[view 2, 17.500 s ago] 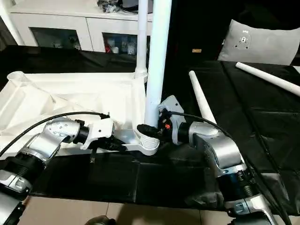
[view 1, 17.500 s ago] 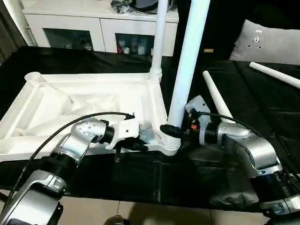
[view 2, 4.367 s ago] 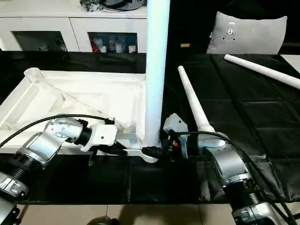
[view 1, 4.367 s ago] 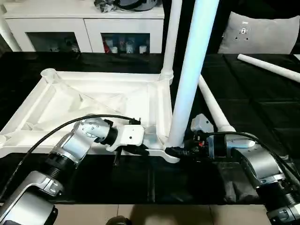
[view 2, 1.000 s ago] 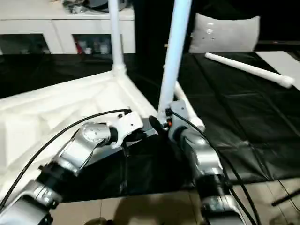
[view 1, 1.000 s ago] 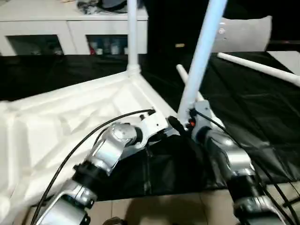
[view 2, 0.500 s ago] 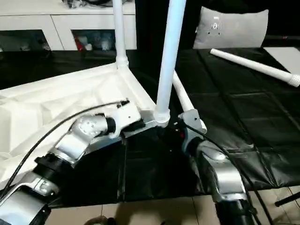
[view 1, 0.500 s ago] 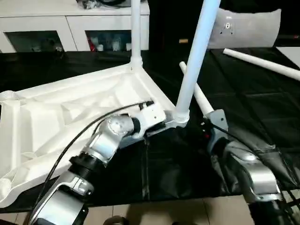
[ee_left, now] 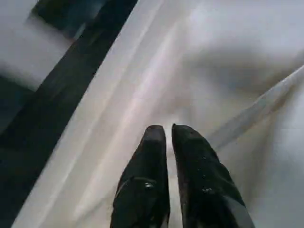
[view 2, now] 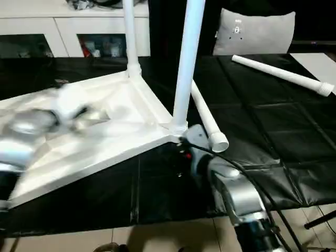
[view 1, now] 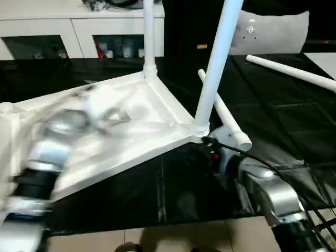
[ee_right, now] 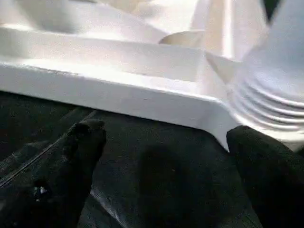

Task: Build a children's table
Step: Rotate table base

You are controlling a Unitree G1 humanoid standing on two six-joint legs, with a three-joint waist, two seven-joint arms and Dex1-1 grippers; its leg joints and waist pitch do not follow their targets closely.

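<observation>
The children's table top (view 1: 131, 121) lies upside down on the black cloth, ribbed underside up. Two white legs stand upright in its sockets: one at the far corner (view 1: 148, 37), one at the near corner (view 1: 215, 63). A loose leg (view 1: 223, 113) lies just right of that corner, and another (view 1: 289, 73) lies at the back right. My right gripper (ee_right: 166, 135) is open just in front of the near corner, where the leg's threaded base (ee_right: 266, 102) sits in its socket. My left arm (view 1: 52, 142) is a blur over the top's left part. My left gripper (ee_left: 167, 129) is shut, empty, above the white underside.
A white cabinet with glass doors (view 1: 79, 31) stands behind the work. A grey cushion (view 1: 270, 31) leans at the back right. The black cloth (view 1: 294, 126) ends near me at pale floor tiles (view 1: 157, 236).
My left arm has let go of the near corner rim and swung left across the table top. My right gripper stays open by the near corner.
</observation>
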